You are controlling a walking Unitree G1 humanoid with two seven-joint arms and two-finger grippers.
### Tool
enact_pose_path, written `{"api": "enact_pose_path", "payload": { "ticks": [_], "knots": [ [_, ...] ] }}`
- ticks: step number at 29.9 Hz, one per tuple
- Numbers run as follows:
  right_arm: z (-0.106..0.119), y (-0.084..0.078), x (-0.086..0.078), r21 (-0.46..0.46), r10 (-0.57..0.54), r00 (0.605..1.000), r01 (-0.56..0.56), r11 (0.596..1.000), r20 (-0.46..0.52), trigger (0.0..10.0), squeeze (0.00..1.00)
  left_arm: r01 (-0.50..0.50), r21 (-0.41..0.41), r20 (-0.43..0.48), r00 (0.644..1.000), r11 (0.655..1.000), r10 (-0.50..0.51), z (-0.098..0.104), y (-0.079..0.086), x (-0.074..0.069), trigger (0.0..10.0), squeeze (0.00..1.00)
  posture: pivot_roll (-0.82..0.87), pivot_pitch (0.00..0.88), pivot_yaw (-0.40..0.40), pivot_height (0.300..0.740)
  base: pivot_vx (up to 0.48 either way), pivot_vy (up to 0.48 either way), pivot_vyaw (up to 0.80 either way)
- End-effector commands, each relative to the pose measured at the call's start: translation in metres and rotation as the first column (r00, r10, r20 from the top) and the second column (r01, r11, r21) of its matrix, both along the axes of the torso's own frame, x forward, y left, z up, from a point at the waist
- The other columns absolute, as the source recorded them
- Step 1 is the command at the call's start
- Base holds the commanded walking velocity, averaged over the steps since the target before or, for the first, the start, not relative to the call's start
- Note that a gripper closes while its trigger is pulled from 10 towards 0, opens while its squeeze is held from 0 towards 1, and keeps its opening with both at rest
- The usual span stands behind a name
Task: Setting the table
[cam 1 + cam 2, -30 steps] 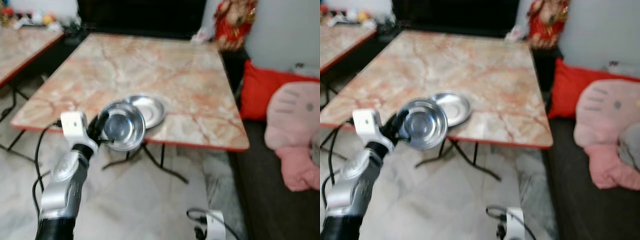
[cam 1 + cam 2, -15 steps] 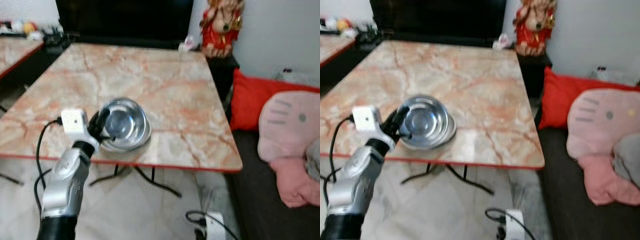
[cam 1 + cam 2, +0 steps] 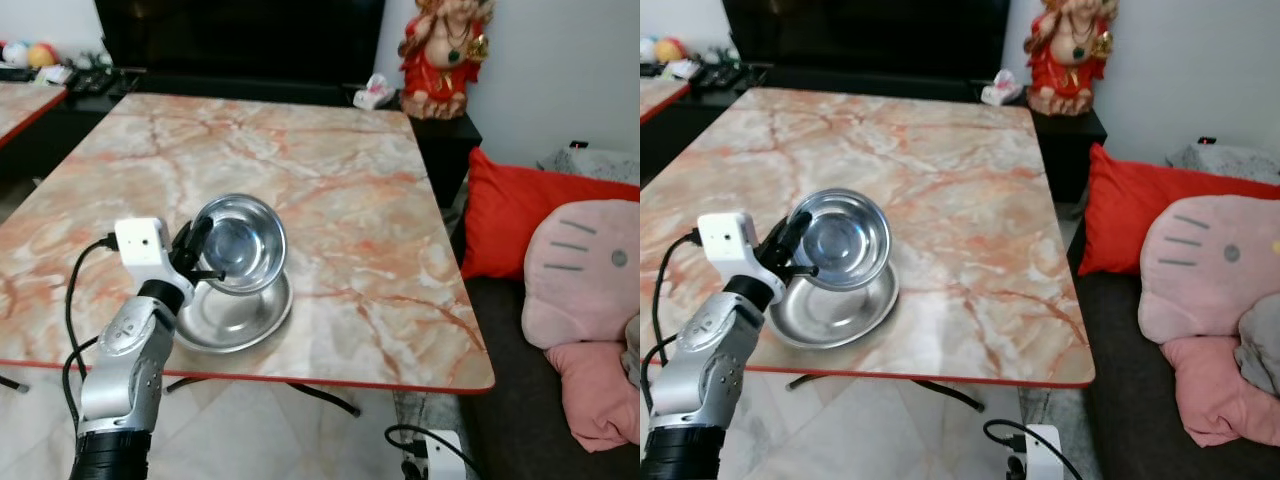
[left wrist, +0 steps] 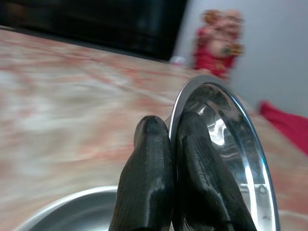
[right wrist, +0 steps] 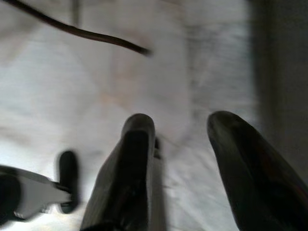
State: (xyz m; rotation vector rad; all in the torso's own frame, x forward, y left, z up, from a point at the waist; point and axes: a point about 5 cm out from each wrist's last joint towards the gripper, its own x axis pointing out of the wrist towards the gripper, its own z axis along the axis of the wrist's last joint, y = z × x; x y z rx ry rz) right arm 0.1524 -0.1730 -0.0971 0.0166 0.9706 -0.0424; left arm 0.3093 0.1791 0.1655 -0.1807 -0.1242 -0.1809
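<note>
1. The left end effector [image 3: 205, 258] is clamped on the rim of a steel bowl [image 3: 241, 243], holding it tilted above a steel plate [image 3: 232, 318] near the worktop's [image 3: 340, 170] front edge.
2. Both vessels look empty.
3. The left wrist view shows the fingers [image 4: 147, 187] pinching the rim.
4. The right wrist view shows the right end effector [image 5: 185, 159] spread apart over pale floor [image 5: 144, 72].

Silver bowl [image 3: 238, 243], orange-veined marble table [image 3: 350, 200]

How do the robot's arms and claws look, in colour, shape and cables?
The left arm is a rounded silver shell, black at its lower end, carrying a white box at the wrist with a black cable looping from it. Both the left claw and the right claw have two long, glossy black fingers with rounded tips.
</note>
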Motion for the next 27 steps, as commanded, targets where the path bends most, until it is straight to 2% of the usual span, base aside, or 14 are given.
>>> {"api": "enact_pose_path", "payload": {
  "ticks": [1,3,6,8,11,15,19,21,22,25,27],
  "knots": [
    [0.001,0.002,0.003,0.005,-0.001,1.000,0.001,1.000,0.008,10.0,0.00,-0.015,0.011,0.018,1.000,1.000,0.015,0.007,0.006,0.000,10.0,0.00,0.15,0.032,-0.061,0.740,0.304,0.000,0.00],
    [0.000,0.005,0.001,0.007,0.000,1.000,0.000,1.000,0.002,10.0,0.00,-0.027,-0.011,-0.002,1.000,1.000,0.027,0.005,0.009,0.000,10.0,0.00,0.15,0.033,-0.062,0.740,0.000,0.000,0.00],
    [-0.001,0.008,-0.001,0.011,0.004,1.000,-0.004,1.000,-0.006,10.0,0.00,-0.106,-0.159,-0.035,0.994,0.982,0.102,0.004,0.023,-0.001,10.0,0.00,0.14,0.034,-0.059,0.740,0.000,0.000,0.00],
    [-0.001,0.009,-0.001,0.012,0.004,1.000,-0.004,1.000,-0.008,10.0,0.00,-0.122,-0.219,-0.060,0.992,0.968,0.111,0.003,0.028,-0.002,10.0,0.00,0.14,0.034,-0.059,0.740,0.000,0.000,0.00],
    [-0.001,0.010,-0.002,0.012,0.005,1.000,-0.005,1.000,-0.010,10.0,0.00,-0.121,-0.277,-0.094,0.991,0.953,0.099,0.005,0.035,-0.004,10.0,0.00,0.15,0.038,-0.058,0.740,0.000,0.000,0.00],
    [-0.002,0.012,-0.001,0.013,0.009,1.000,-0.008,1.000,-0.013,10.0,0.00,-0.113,-0.302,-0.140,0.987,0.947,0.073,0.007,0.041,-0.007,10.0,0.00,0.15,0.039,-0.058,0.740,0.000,0.000,0.00],
    [-0.002,0.016,0.000,0.016,0.015,1.000,-0.015,1.000,-0.014,10.0,0.00,-0.071,-0.264,-0.172,0.985,0.962,0.025,0.008,0.044,-0.010,10.0,0.00,0.15,0.040,-0.057,0.740,0.000,0.000,0.00],
    [-0.001,0.024,0.003,0.020,0.023,1.000,-0.023,1.000,-0.013,10.0,0.00,0.034,-0.176,-0.206,0.976,0.984,-0.070,0.008,0.048,-0.016,10.0,0.00,0.16,0.036,-0.058,0.740,0.000,0.000,0.00],
    [-0.001,0.024,0.003,0.020,0.023,1.000,-0.023,1.000,-0.013,10.0,0.00,0.034,-0.176,-0.206,0.976,0.984,-0.070,0.008,0.048,-0.016,10.0,0.00,0.16,0.036,-0.058,0.740,0.000,0.000,0.00],
    [0.001,0.033,0.008,0.025,0.034,0.999,-0.034,0.999,-0.009,10.0,0.00,0.107,-0.101,-0.251,0.959,0.989,-0.130,0.011,0.060,-0.022,10.0,0.00,0.16,0.029,-0.057,0.740,0.000,0.000,0.00],
    [0.002,0.035,0.010,0.027,0.037,0.999,-0.037,0.999,-0.008,10.0,0.00,0.114,-0.086,-0.264,0.955,0.990,-0.133,0.011,0.063,-0.023,10.0,0.00,0.16,0.028,-0.057,0.740,0.000,0.000,0.00]
  ]
}}
